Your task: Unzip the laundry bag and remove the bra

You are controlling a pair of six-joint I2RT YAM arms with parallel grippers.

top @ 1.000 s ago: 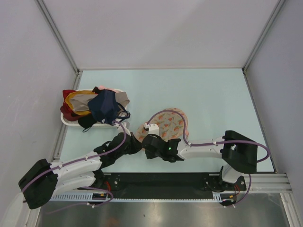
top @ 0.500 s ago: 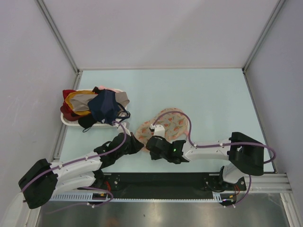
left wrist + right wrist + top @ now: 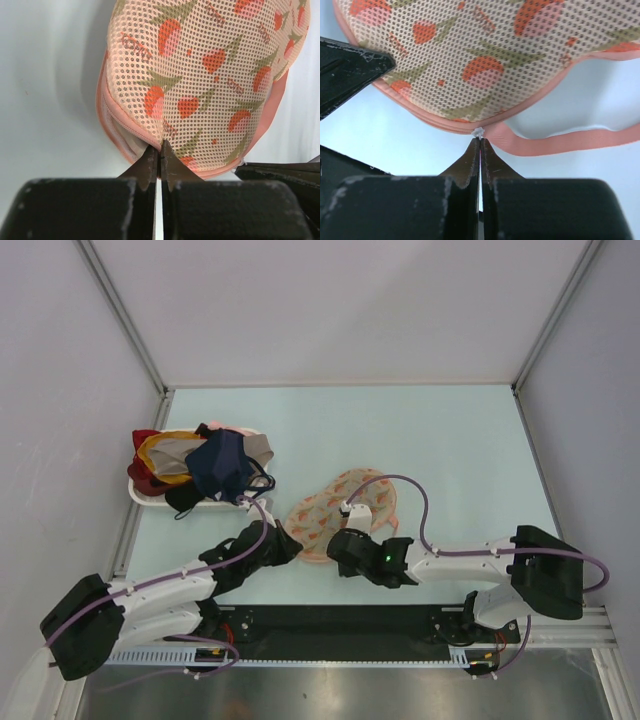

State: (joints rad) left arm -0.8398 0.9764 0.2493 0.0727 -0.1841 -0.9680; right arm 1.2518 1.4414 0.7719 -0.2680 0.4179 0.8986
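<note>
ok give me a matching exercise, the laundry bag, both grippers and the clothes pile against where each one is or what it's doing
Things:
1. laundry bag
2. left gripper
3. right gripper
4. heap of garments

States:
a. shut on a small white tab at the bag's edge
b. piled in the white tray on the left
c. shut on the bag's patterned mesh
d. lies on the table between the two arms

Pairs: 1-d, 2-c, 3-a, 4-b

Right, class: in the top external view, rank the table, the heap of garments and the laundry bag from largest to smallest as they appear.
1. Table: by far the largest.
2. Heap of garments: looks slightly larger than the bag.
3. Laundry bag: its near edge is hidden, so this pair is close.
</note>
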